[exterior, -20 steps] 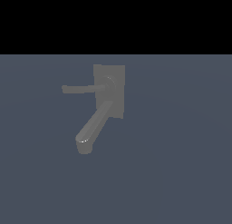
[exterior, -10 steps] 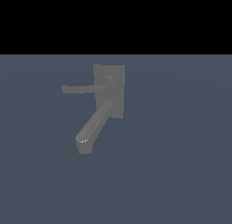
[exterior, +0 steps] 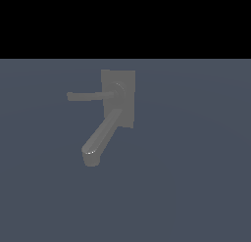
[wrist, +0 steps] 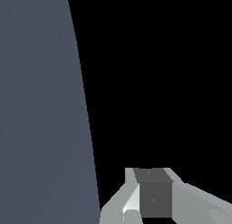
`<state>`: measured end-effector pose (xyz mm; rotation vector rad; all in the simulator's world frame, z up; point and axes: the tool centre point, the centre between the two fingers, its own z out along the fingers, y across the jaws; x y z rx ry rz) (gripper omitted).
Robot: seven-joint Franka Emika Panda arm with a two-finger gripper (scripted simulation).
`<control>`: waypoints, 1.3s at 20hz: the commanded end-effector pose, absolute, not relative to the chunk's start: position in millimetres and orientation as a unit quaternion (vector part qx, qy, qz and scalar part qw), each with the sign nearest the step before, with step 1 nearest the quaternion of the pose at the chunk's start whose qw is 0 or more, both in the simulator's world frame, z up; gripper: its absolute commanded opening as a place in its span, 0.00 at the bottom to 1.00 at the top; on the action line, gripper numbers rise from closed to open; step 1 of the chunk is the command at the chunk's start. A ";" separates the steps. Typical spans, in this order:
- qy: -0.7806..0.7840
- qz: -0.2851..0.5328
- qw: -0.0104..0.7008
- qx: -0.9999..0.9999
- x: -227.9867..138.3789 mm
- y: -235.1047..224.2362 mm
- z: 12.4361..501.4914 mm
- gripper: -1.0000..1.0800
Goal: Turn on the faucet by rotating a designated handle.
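The faucet (exterior: 117,101) lies on the grey bench (exterior: 196,187), seemingly rigid and fixed, so its thin handle (exterior: 86,95), probably smooth, is best pushed near its free end, while the gripper (wrist: 152,209) shows no faucet and I cannot tell its opening.

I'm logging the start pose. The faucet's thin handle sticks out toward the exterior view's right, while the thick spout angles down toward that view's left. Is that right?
Not quite. In the exterior view the handle sticks out from its round hub toward that view's left, not its right. The rest holds: the faucet has its thick spout angling down toward that view's left.
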<state>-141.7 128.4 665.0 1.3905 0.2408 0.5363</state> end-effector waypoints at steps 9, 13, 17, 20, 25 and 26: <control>0.237 0.209 0.827 0.466 -75.2 212.4 602.4 0.00; 0.294 0.185 0.846 0.405 -47.5 236.5 559.8 0.00; 0.355 0.156 0.854 0.346 -20.7 253.9 507.8 0.00; 0.402 0.132 0.853 0.305 -2.2 261.8 463.4 0.00; 0.482 0.087 0.838 0.241 23.2 264.5 380.7 0.00; 0.498 0.078 0.833 0.229 27.2 263.4 363.2 0.00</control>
